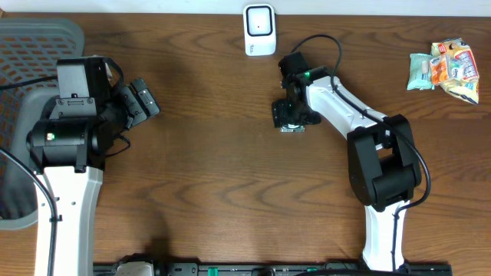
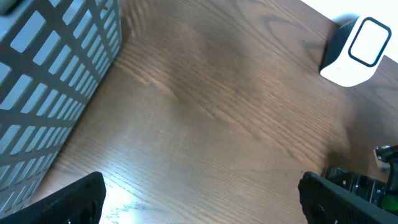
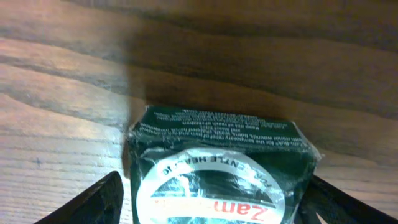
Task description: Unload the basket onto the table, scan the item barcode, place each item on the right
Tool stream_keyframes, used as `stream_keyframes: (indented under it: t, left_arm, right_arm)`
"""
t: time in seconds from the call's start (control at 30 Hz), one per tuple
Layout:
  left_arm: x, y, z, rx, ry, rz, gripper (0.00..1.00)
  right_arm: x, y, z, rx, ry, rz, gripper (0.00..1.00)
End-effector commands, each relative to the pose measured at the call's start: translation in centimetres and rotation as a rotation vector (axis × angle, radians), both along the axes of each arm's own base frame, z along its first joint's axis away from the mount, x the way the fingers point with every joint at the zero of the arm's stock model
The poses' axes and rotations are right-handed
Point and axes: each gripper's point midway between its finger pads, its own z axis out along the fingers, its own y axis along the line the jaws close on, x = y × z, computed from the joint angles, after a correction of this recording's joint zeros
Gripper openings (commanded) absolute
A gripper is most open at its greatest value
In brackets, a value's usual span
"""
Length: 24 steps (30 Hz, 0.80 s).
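Note:
The item (image 3: 217, 155) is a dark green box wrapped in film, with a round white label reading "Zam". It lies on the wooden table (image 1: 215, 169) just below the white barcode scanner (image 1: 259, 31). My right gripper (image 3: 214, 208) straddles the box, one dark finger on each side. A thin gap shows at the left finger (image 3: 99, 202), and the right finger sits close against the box. From above, the right gripper (image 1: 291, 115) covers most of the item (image 1: 292, 128). My left gripper (image 1: 143, 100) hangs wide open and empty at the far left. The scanner (image 2: 354, 53) also shows in the left wrist view.
A grey mesh basket (image 1: 31, 46) stands at the left edge, next to the left arm, and its wall (image 2: 43, 93) fills the left of the left wrist view. Several snack packets (image 1: 449, 69) lie at the far right.

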Motion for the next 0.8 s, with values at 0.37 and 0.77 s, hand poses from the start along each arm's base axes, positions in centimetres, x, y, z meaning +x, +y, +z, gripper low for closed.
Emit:
stream_keyframes:
  t: [0.37, 0.77]
  left_arm:
    - [0.1, 0.4, 0.4, 0.016, -0.008, 0.001, 0.98]
    - [0.1, 0.4, 0.4, 0.016, -0.008, 0.001, 0.98]
  right_arm:
    - [-0.4, -0.5, -0.3, -0.020, 0.008, -0.070, 0.57]
    - [4.9, 1.9, 6.3, 0.074, -0.189, -0.068, 0.52]
